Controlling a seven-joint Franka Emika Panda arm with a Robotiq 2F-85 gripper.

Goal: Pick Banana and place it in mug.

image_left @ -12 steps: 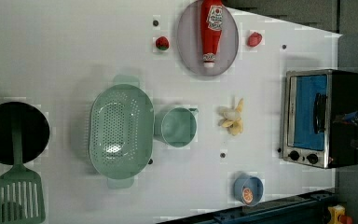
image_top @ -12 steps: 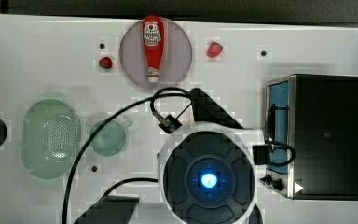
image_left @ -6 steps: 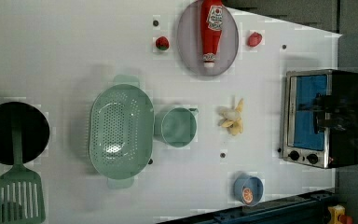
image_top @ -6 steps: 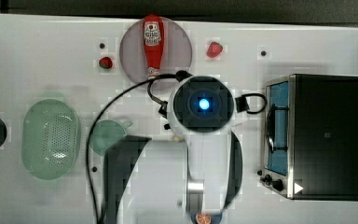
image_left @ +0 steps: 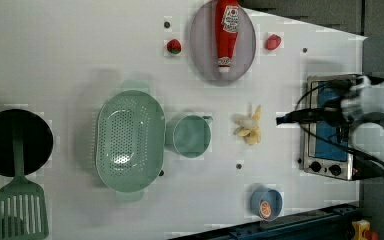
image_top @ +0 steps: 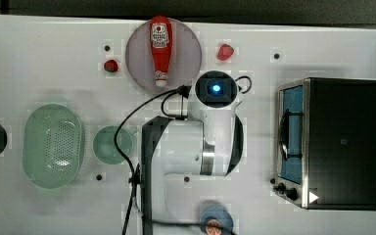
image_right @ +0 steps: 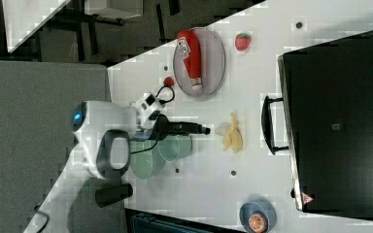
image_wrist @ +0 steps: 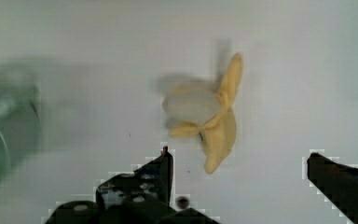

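Your jaws (image_wrist: 240, 177) stand spread nearly to their widest and hold nothing; in the wrist view the 2 dark fingers (image_wrist: 161, 170) frame bare white counter (image_wrist: 307, 70) with the fruit just beyond their tips, not yet between them.

The small pale-yellow banana (image_left: 249, 129), partly peeled with a whitish core and 3 or so splayed skin flaps, lies flat on the counter, well clear of the jaws in height as the right view suggests (image_right: 232, 133). In the left view it sits between the small round mint-green mug (image_left: 191, 136) on the left view's left and the steel-fronted toaster oven with a blue window (image_left: 330, 127) on the left view's right, touching neither.

Handling, as a judgement: expect a light, soft-looking piece, probably a little slippery, whose thin flaps will bend or slip if you pinch them alone. Take hold across the thick middle, where core and skin meet, with the fingers either side of its narrow width, and close gently.

The mug stands upright, mouth open, handle toward the banana in the left view, just beside the oval perforated green basket (image_left: 129, 141). Its mouth looks barely wider than the fruit is long, so you should lower it end-first or tilted.
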